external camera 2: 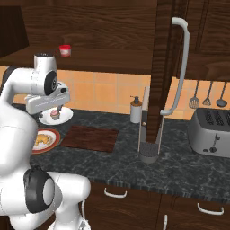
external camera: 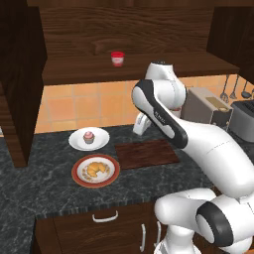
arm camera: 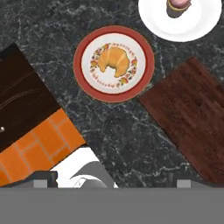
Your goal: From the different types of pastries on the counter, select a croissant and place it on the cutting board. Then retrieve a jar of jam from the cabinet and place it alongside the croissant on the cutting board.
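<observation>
The golden-brown croissant (arm camera: 114, 60) (external camera: 95, 169) lies on a round orange-rimmed plate (arm camera: 83, 48) on the dark marbled counter (external camera: 49, 183). Just right of that plate lies the bare dark reddish-brown cutting board (external camera: 146, 153) (arm camera: 192, 113) (external camera 2: 90, 138). Behind the croissant, a pink-frosted cupcake (external camera: 89, 136) (arm camera: 178, 5) sits on a white plate (arm camera: 194, 24). The red-lidded jar of jam (external camera: 117, 58) (external camera 2: 65, 50) stands on the shelf of the dark wood cabinet (external camera: 99, 30). My gripper (arm camera: 113, 179) (external camera: 140, 130) hangs open and holds nothing, high above the counter in front of the board, looking down on the croissant.
A silver toaster (external camera: 208, 106) (external camera 2: 211, 132) stands at the right, with utensils (external camera 2: 207, 96) hanging on the tiled wall. A soap dispenser (external camera 2: 135, 110) is behind the board. An open cabinet door with a long white handle (external camera 2: 177, 67) juts out on the right, another door (external camera: 20, 74) on the left.
</observation>
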Robot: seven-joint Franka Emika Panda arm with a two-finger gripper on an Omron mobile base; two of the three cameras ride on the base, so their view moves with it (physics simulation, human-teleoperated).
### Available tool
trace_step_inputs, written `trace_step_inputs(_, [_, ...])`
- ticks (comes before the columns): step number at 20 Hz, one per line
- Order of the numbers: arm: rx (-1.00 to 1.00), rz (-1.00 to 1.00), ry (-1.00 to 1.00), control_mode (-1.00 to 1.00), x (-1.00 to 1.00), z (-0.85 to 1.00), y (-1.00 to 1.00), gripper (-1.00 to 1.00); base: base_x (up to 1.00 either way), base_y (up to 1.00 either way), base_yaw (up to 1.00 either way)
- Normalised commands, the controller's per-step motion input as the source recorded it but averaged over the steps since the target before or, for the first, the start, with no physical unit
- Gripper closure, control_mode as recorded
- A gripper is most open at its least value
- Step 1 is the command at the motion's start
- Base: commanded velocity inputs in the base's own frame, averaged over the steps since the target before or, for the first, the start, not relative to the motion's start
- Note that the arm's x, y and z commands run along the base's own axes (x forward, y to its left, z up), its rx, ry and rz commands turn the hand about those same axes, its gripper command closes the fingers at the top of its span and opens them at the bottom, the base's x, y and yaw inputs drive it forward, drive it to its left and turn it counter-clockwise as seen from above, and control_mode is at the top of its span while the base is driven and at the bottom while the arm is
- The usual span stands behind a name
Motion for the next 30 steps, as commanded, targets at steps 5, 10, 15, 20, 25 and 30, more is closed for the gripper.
trace_step_inputs(5, [-0.09,0.38,0.00,-1.00,-0.07,-0.40,0.59,-1.00,0.00,0.00,0.00])
trace_step_inputs(10, [-0.02,0.22,-0.01,-1.00,0.00,-0.40,0.32,-1.00,0.00,0.00,0.00])
trace_step_inputs(15, [0.00,0.14,0.00,-1.00,0.14,-0.67,0.41,-1.00,0.00,0.00,0.00])
trace_step_inputs(20, [0.00,0.05,-0.01,-1.00,0.28,-0.21,0.26,-1.00,0.00,0.00,0.00])
trace_step_inputs(25, [0.00,0.08,-0.02,-1.00,0.14,-0.26,0.35,-1.00,0.00,0.00,0.00])
trace_step_inputs(30, [0.00,0.09,-0.05,-1.00,0.09,-0.23,0.39,-1.00,0.00,0.00,0.00])
